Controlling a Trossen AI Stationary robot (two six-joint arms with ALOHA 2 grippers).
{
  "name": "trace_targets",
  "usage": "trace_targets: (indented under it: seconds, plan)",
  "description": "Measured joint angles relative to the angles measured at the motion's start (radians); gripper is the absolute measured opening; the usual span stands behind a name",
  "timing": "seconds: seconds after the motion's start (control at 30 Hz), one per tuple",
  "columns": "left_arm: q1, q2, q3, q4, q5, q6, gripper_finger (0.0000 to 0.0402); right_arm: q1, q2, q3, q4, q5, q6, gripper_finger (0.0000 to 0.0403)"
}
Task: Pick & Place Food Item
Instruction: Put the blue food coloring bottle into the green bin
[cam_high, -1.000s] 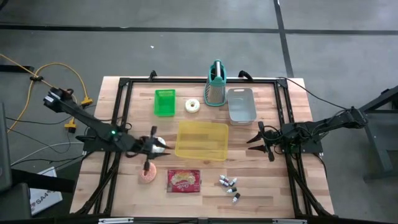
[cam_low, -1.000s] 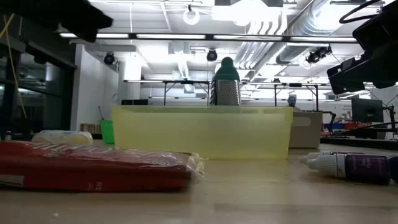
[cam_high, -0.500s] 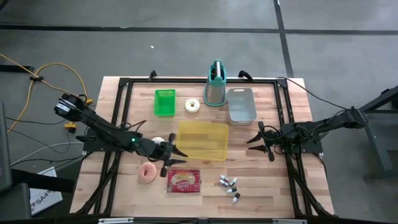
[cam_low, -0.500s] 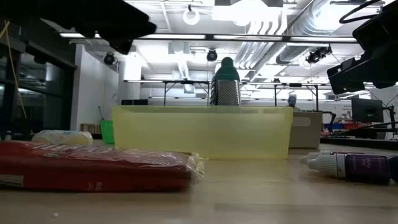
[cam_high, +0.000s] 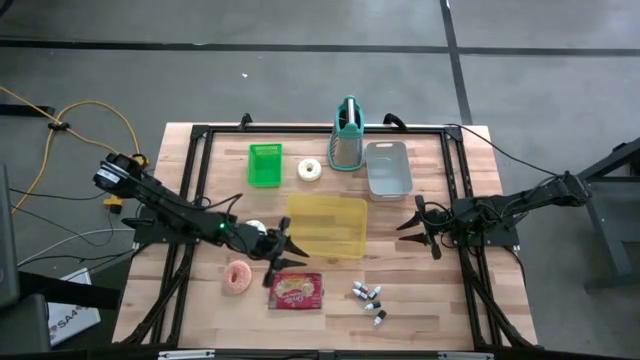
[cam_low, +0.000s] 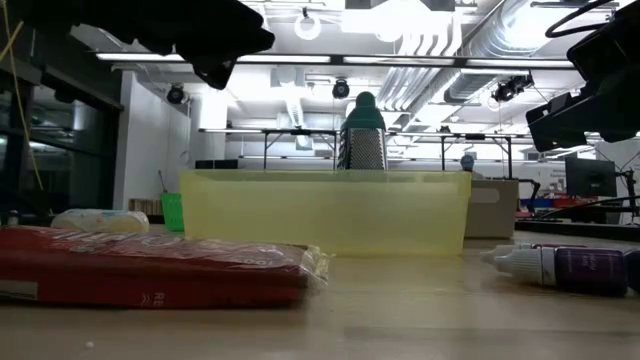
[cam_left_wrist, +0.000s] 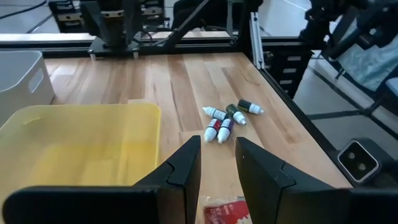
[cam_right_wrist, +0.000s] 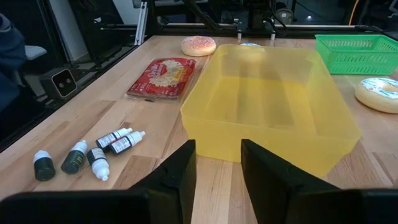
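Small shift by the left hand (cam_high: 288, 250) over the last second: off from above the pink donut (cam_high: 238, 277) and across to the near corner of the yellow bin (cam_high: 325, 225), now hovering just above the red snack packet (cam_high: 295, 290). Can't tell for sure which food item is meant, so treating the donut and the packet as the candidates. Both flat on the bench (cam_high: 440, 290), just beside each other, near the bin but outside it. Nothing in the bin as far as the right wrist view shows.

Left hand's fingers parted only a little in its own wrist view, with nothing pinched between them. So, honestly, barely started: no pick yet, no place yet. Probably lining up for a grab on the packet, but just a guess.

Farther out: little dropper bottles (cam_high: 368, 295) beside the packet, green basket (cam_high: 265, 165), grey tub (cam_high: 388, 168) and grater (cam_high: 346, 135) along the far edge. Right hand (cam_high: 420, 226) parked off past the bin, fingers apart and empty.
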Motion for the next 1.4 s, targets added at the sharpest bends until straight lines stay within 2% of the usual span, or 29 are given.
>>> trace_targets:
  seconds: [0.17, 0.3, 0.43, 0.63, 0.7, 0.77, 0.9, 1.03, 1.23, 1.4]
  plan:
    - [0.010, 0.000, 0.000, 0.000, -0.002, -0.049, 0.0095, 0.000, 0.000, 0.000, 0.000, 0.003, -0.024, 0.0113]
    - [0.013, 0.000, 0.000, 0.000, -0.002, -0.066, 0.0095, -0.001, 0.000, 0.000, 0.009, 0.071, -0.265, 0.0113]
    - [0.015, 0.000, 0.000, 0.000, -0.002, -0.110, 0.0095, -0.001, 0.000, 0.000, 0.011, 0.103, -0.409, 0.0113]
    - [0.015, 0.000, 0.000, 0.000, -0.002, -0.113, 0.0095, -0.001, 0.000, 0.000, 0.012, 0.090, -0.424, 0.0113]
    - [0.015, 0.000, 0.000, 0.000, -0.002, -0.124, 0.0095, -0.001, 0.000, 0.000, 0.014, 0.067, -0.373, 0.0113]
    - [0.015, 0.000, 0.000, 0.000, -0.003, -0.136, 0.0095, 0.001, 0.000, 0.000, 0.023, 0.028, -0.254, 0.0113]
    - [0.015, 0.000, 0.000, 0.000, -0.029, -0.155, 0.0095, 0.000, 0.000, 0.000, 0.034, 0.025, 0.044, 0.0113]
    - [0.022, 0.000, 0.000, 0.000, -0.060, -0.157, 0.0095, 0.000, 0.000, 0.000, 0.037, 0.029, 0.224, 0.0113]
    - [0.046, 0.000, 0.000, 0.000, -0.061, -0.166, 0.0095, 0.000, 0.000, 0.000, 0.139, 0.044, 0.367, 0.0113]
    - [0.064, 0.000, 0.000, 0.006, -0.061, -0.169, 0.0095, 0.016, 0.010, 0.008, 0.295, -0.084, 0.322, 0.0113]
